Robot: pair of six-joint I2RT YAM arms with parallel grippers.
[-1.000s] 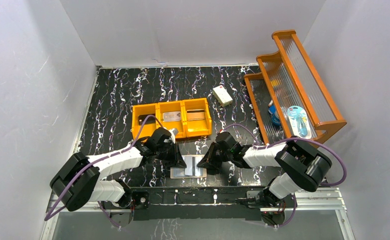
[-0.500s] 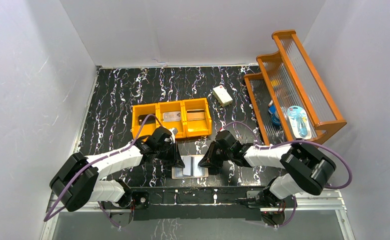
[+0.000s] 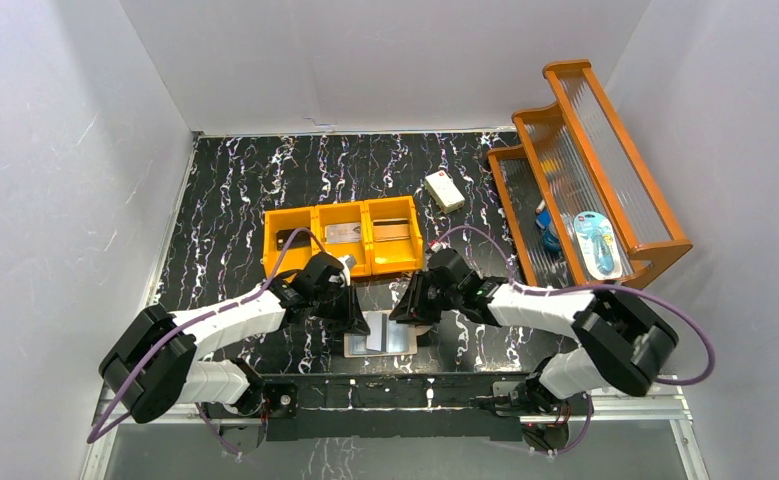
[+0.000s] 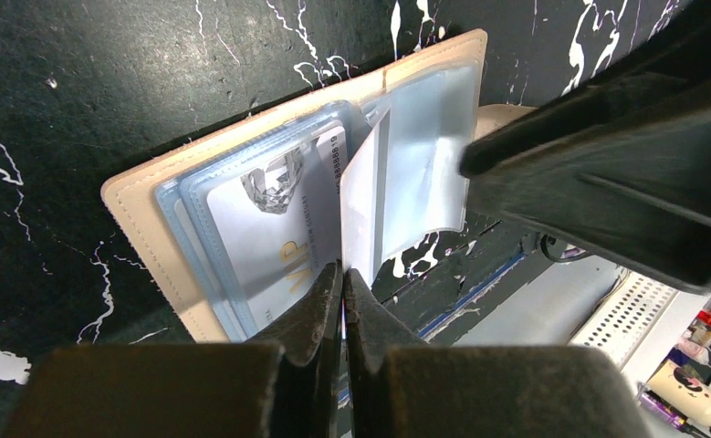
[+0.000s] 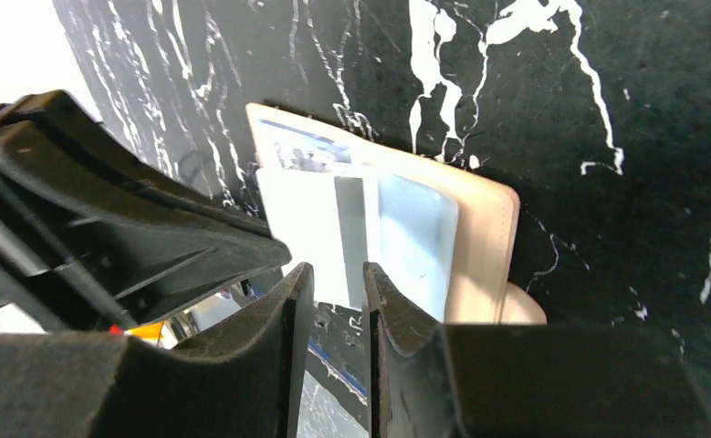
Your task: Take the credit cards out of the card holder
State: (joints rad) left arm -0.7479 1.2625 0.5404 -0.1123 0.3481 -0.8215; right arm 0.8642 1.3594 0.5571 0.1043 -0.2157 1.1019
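Top view: the card holder is seen lying open at the surface's near edge, between both arms.

Left wrist view: the left jaws are pressed together at the lower edge of a raised pocket leaf. A silver card is tucked in a pocket.

Right wrist view: the right jaws are held slightly apart above it, with nothing gripped.

We've got a black tabletop with white marble veining all over. On it the card holder is peach-pink outside, with glossy pale blue-grey pockets inside, and the card in it looks silver-grey with gold lettering. Behind the card holder there's a bright orange bin, and further back a white box.
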